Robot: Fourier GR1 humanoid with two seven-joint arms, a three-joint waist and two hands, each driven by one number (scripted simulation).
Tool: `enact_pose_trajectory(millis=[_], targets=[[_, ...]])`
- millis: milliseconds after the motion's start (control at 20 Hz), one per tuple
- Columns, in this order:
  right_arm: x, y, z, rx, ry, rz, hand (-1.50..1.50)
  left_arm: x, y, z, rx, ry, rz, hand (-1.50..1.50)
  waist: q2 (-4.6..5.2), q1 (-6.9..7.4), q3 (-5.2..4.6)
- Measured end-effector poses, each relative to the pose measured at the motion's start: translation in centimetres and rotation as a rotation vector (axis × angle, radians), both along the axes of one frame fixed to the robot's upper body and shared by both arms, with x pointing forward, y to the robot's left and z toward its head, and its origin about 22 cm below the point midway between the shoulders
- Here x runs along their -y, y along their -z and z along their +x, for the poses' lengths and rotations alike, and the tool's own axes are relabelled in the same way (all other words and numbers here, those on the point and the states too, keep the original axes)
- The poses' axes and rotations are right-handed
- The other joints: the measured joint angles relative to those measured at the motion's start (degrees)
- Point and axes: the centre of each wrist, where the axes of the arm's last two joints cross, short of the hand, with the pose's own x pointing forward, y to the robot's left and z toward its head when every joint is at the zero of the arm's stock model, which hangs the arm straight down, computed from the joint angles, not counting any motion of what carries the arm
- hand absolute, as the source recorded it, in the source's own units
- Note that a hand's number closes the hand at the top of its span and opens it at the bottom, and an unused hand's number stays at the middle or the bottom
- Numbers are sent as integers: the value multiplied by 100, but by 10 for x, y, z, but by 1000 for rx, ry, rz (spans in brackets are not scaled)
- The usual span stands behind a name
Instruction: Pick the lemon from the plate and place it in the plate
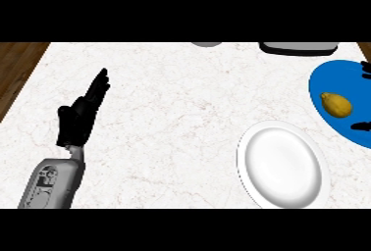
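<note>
A yellow lemon (336, 104) lies on a blue plate (324, 81) at the counter's right edge. Of my right hand (365, 69) only black tips show at the view's right edge. One tip is above the lemon and one (360, 126) below it, wide apart and not touching the fruit. A white plate (279, 164) sits nearer to me, just left of the blue one, with nothing on it. My left hand (78, 117) rests open at the left of the counter, fingers straight and pointing away.
A grey-and-black object (298, 47) stands at the back right edge, and a small grey round thing (206, 44) at the back middle. The white marble counter (167, 112) ends at the left, where dark wood floor (14, 63) shows.
</note>
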Motion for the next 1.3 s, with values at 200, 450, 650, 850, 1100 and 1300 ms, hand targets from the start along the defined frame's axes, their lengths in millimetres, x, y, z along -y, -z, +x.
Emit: enact_pose_trajectory(millis=[200,450,650,850,1100,1300], targets=[[24,-17,-14,28,111,121,-150,2,-1,1,1,0,2,0,7,-31,2],[58,-40,-40,60,237,211,-150,-1,0,0,3,-6,-7,0,40,-25,15],[78,-50,-60,59,290,237,-150,-3,1,0,6,-3,-11,0,61,-29,29],[92,-58,-76,45,317,235,-150,-2,-2,2,12,-2,-11,0,70,-36,46],[102,-63,-88,32,337,220,-150,-2,0,1,13,2,-14,0,89,-17,62],[107,-66,-95,34,355,225,-150,-2,-1,0,14,1,-17,0,88,0,75]])
